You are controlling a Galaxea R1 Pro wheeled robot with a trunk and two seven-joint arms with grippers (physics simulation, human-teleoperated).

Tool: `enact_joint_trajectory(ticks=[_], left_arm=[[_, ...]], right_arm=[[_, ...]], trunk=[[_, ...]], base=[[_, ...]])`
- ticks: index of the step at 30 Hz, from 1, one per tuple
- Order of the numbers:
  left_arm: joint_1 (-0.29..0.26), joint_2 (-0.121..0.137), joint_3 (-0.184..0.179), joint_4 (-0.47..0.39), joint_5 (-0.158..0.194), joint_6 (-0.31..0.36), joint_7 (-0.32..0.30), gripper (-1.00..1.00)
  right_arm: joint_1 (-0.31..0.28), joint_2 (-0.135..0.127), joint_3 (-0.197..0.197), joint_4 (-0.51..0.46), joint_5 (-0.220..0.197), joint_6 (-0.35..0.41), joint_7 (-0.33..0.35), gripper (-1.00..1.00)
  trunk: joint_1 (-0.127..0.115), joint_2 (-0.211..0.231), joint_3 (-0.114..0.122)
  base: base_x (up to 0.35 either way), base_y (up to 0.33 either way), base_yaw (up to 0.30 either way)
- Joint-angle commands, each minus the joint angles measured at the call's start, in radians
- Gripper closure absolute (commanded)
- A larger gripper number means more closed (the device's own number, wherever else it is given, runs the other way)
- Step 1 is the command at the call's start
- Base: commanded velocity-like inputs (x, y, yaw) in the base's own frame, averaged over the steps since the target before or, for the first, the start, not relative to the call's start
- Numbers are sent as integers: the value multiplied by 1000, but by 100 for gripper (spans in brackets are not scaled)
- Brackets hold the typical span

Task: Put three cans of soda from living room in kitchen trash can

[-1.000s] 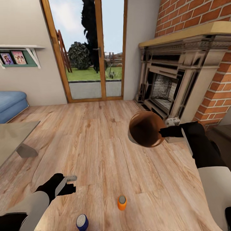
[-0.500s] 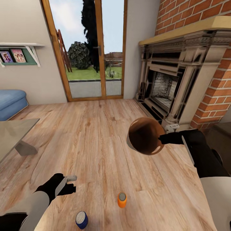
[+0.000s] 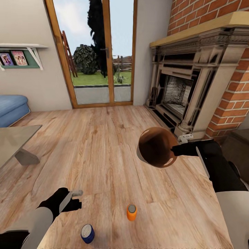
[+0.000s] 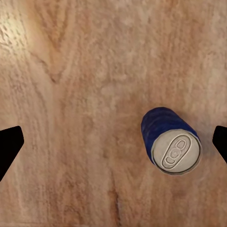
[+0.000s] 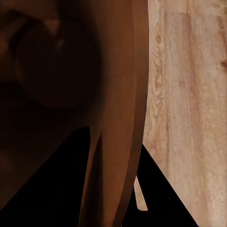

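Nothing binned yet: blue can (image 3: 87, 233) and orange can (image 3: 131, 212) upright on floor (image 3: 103, 155). Left pincer (image 4: 113, 142) spread above blue can. Right pincer (image 3: 174, 150) pinching trash can (image 3: 155, 147) rim.

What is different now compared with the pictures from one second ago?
Almost nothing: the head camera shifted slightly, so the whole scene sits a little differently. The right claw still holds the trash can by its rim above the floor, the left claw stays open over the blue can, and the orange can stands upright where it was.
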Motion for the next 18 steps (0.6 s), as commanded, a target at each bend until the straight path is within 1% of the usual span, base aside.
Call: enact_joint_trajectory(ticks=[1, 2, 7, 18], left_arm=[[1, 0, 0, 0, 0, 0, 0, -100], [2, 0, 0, 0, 0, 0, 0, -100], [3, 0, 0, 0, 0, 0, 0, -100], [3, 0, 0, 0, 0, 0, 0, -100]], right_arm=[[0, 0, 0, -1, -23, 3, 4, 100], [0, 0, 0, -1, -23, 3, 4, 100], [13, -1, -1, -1, -24, 3, 4, 100], [22, -2, 0, -1, -23, 3, 10, 100]], trunk=[[4, -7, -3], [8, -14, -6], [10, -15, -28], [15, -18, -86]], base=[[0, 0, 0], [0, 0, 0], [0, 0, 0], [0, 0, 0]])
